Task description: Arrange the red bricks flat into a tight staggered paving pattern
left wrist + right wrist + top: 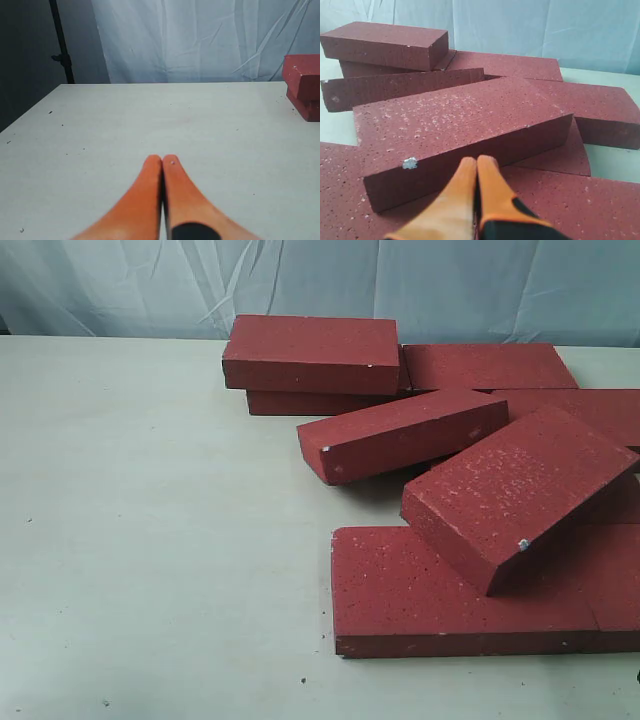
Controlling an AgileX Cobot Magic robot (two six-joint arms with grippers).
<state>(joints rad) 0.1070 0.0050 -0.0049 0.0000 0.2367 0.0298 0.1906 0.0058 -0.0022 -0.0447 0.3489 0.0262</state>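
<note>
Several dark red bricks with white specks lie in a loose pile on the right of the table. One brick (312, 353) is stacked on another (300, 403) at the back. A tilted brick (400, 435) leans in the middle. Another tilted brick (520, 490) rests on a flat brick (410, 595) at the front. My right gripper (477, 161) is shut and empty, its tips just in front of the side of that tilted brick (465, 117), above a flat brick (590, 205). My left gripper (162, 160) is shut and empty over bare table, far from the stacked bricks (302, 85). Neither gripper shows in the exterior view.
The pale table (150, 540) stretches left of the pile, with small dark crumbs near its front edge. A light blue cloth (450, 285) hangs behind the table. A black stand (61, 45) rises past the table's far corner in the left wrist view.
</note>
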